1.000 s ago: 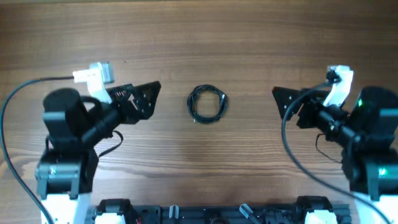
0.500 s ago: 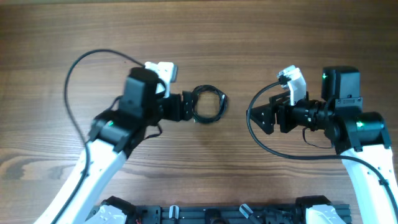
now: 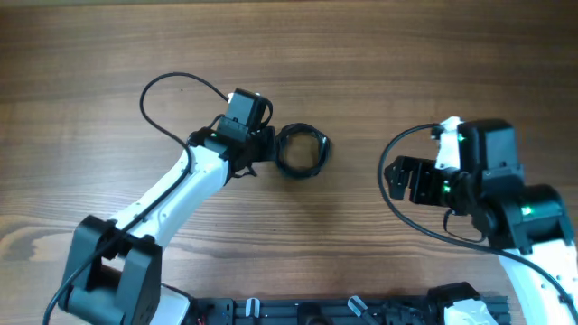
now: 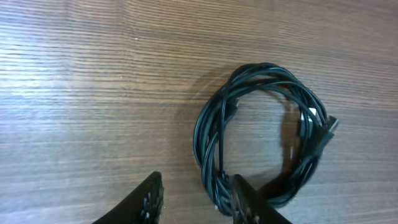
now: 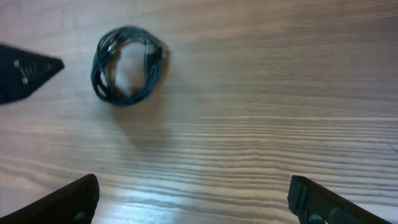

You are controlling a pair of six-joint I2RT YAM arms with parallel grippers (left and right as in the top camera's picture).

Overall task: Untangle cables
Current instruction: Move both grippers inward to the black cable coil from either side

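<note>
while the cables [image 3: 301, 151] lie coiled in a small ring on the table [image 3: 361, 54], left claw [image 4: 196, 182] partly open at the ring's edge; right claw [image 5: 193, 182] spread wide, well apart from it.

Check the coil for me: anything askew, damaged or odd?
Nothing stands out. The cables lie wound in one ring flat on the wooden table. The left hand is partly open at the ring's edge; the right hand is open, well clear of it.
</note>
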